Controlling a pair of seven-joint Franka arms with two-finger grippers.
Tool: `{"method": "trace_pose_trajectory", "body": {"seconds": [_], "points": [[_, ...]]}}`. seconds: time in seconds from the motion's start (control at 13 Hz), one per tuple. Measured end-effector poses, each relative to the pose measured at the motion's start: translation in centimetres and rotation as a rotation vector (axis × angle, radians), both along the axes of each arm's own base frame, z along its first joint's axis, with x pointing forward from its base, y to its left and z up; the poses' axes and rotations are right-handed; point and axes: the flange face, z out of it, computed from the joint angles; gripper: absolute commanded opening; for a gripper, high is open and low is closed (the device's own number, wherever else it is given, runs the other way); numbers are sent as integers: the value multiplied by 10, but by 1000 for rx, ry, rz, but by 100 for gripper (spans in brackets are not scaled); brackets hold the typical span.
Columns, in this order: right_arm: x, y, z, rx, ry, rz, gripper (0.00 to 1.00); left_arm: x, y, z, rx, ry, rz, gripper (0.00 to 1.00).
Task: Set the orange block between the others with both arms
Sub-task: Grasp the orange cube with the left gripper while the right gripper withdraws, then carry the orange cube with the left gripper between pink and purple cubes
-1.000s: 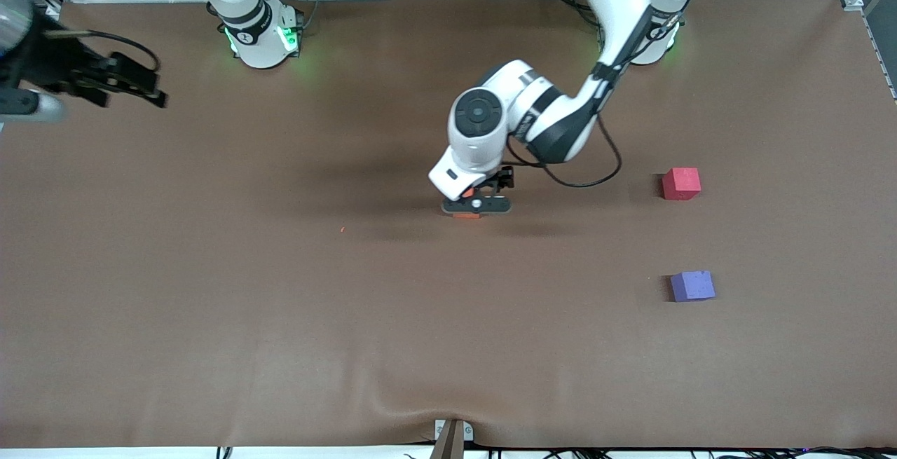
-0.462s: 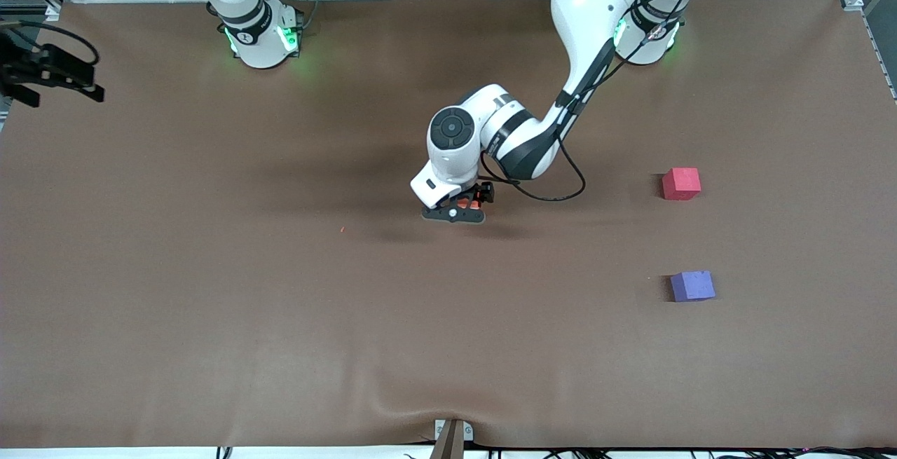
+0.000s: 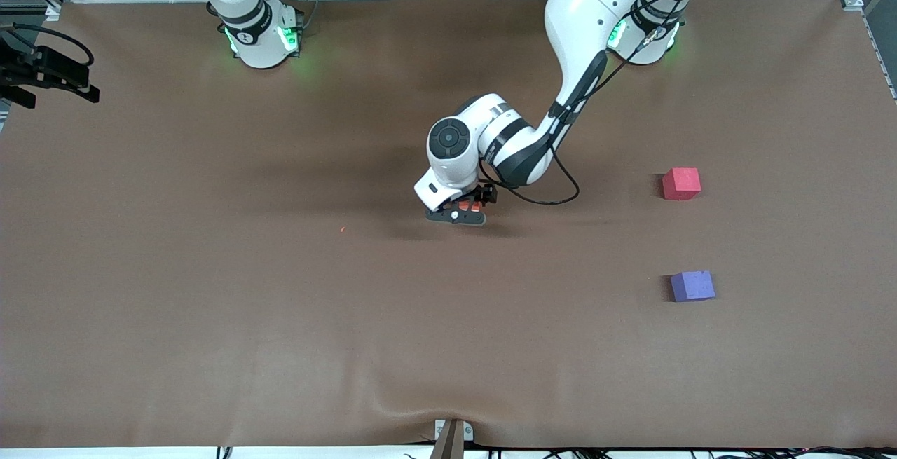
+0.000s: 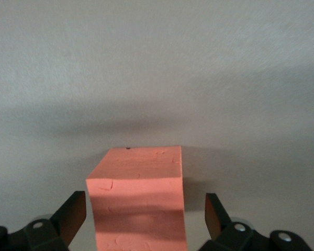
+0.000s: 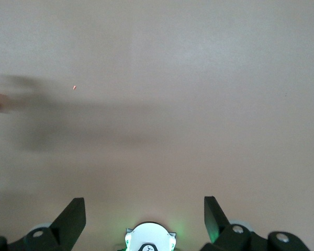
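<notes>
**Left gripper around orange cube at mid-table; right arm parked at the edge**

Brown mat-covered table (image 3: 280, 347), wrinkled at the edge nearest the front camera; aluminium framing and cabling run along the edge where the arm bases stand.

Nearest to the front camera: purple cube (image 3: 692, 286), toward the left arm's end of the table. Farther from the camera on the same end: pinkish-red cube (image 3: 681, 183), well apart from the purple one, with bare mat between them.

Mid-table: left gripper (image 3: 462, 211) down low at the mat, arm reaching in from its green-lit base. Fingers spread; orange block (image 4: 138, 196) sits on the mat between them, a gap visible on each side in the left wrist view, so not pinched. In the front view only a sliver of orange shows under the wrist. Block is well apart from both other cubes, toward the table's centre.

A tiny orange speck (image 3: 342, 230) lies on the mat toward the right arm's end.

Right gripper (image 3: 52, 79) waits over the table edge at the right arm's end, fingers spread, nothing between them.
</notes>
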Motion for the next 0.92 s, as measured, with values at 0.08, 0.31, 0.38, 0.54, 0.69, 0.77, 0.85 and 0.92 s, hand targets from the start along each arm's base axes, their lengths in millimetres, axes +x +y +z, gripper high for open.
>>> {"method": "trace_pose_trajectory", "body": {"seconds": [0.08, 0.31, 0.38, 0.54, 0.69, 0.77, 0.85, 0.92], "points": [[0, 0, 0, 0, -1, 1, 100, -2, 2, -4, 5, 5, 0, 45], [1, -1, 1, -21, -9, 0, 100, -2, 4, -5, 7, 6, 2, 0], [2, 0, 0, -30, -9, 3, 100, 1, 5, -4, 5, 3, 6, 0], [3, 3, -3, -34, -8, 9, 100, 18, 17, 6, -2, -16, 38, 0], [3, 4, -5, -34, -7, 12, 100, 54, 56, 39, 3, -28, 110, 0], [3, 4, -5, -34, -6, 12, 100, 74, 85, 61, 14, -28, 153, 0], [3, 5, -5, -34, -7, 13, 100, 92, 120, 82, 23, -29, 183, 0], [3, 5, -5, -34, -6, 13, 100, 109, 160, 99, 27, -28, 195, 0]]}}
